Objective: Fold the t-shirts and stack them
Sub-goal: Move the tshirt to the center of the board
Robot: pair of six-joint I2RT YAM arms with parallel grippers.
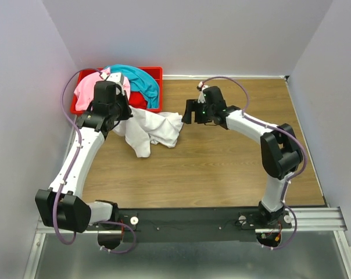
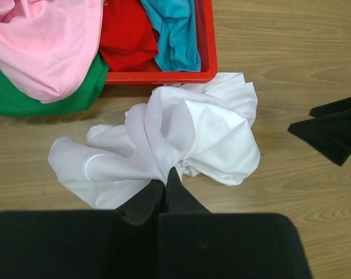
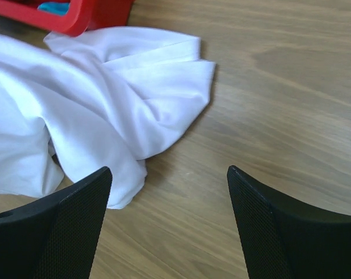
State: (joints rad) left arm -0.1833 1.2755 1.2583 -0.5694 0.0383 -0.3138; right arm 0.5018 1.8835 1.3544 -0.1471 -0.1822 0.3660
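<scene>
A crumpled white t-shirt lies on the wooden table just in front of the red bin. My left gripper is shut on a fold of it at its left end, and the cloth hangs down from the pinch. My right gripper stands open over bare wood just right of the shirt, with nothing between its fingers. Pink, teal, red and green t-shirts are heaped in the bin.
The red plastic bin sits at the back left against the wall. Pink and green cloth spills over its side. Walls close in the table on three sides. Bare wood stretches to the right and front.
</scene>
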